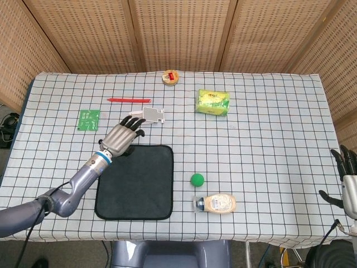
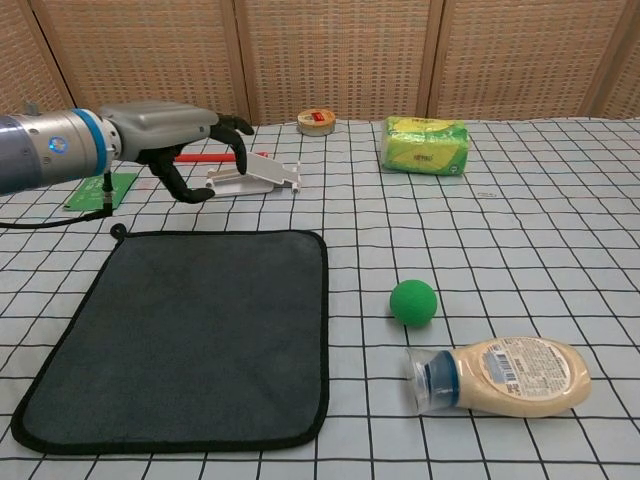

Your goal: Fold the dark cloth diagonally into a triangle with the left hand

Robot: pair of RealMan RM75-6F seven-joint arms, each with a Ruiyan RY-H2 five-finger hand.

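Head view alone shows the right hand (image 1: 348, 181), raised at the table's near right edge, fingers apart and upright, holding nothing; chest view does not reach it. Chest view in turn shows the gap between the left hand (image 2: 170, 128) and the table, which the overhead angle flattens.

Nearest the robot lie the dark cloth (image 2: 180, 335), spread flat and unfolded on the checked tablecloth (image 1: 268, 139), and to its right a mayonnaise bottle (image 2: 505, 374) on its side with a green ball (image 2: 413, 302) just behind it. The cloth's loop corner (image 2: 117, 231) sits at its far left.

Left hand is raised above the cloth's far edge, clear of the fabric, fingers spread and slightly curled, thumb hanging down, gripping nothing. Its forearm (image 1: 83, 176) runs diagonally from the near left across the cloth's left side.

Beyond the hand: a white clip-like device (image 1: 152, 115), a green circuit board (image 1: 88, 119), a red pen (image 1: 129, 100), a yellow-green packet (image 1: 213, 102) and a tape roll (image 1: 170, 76).
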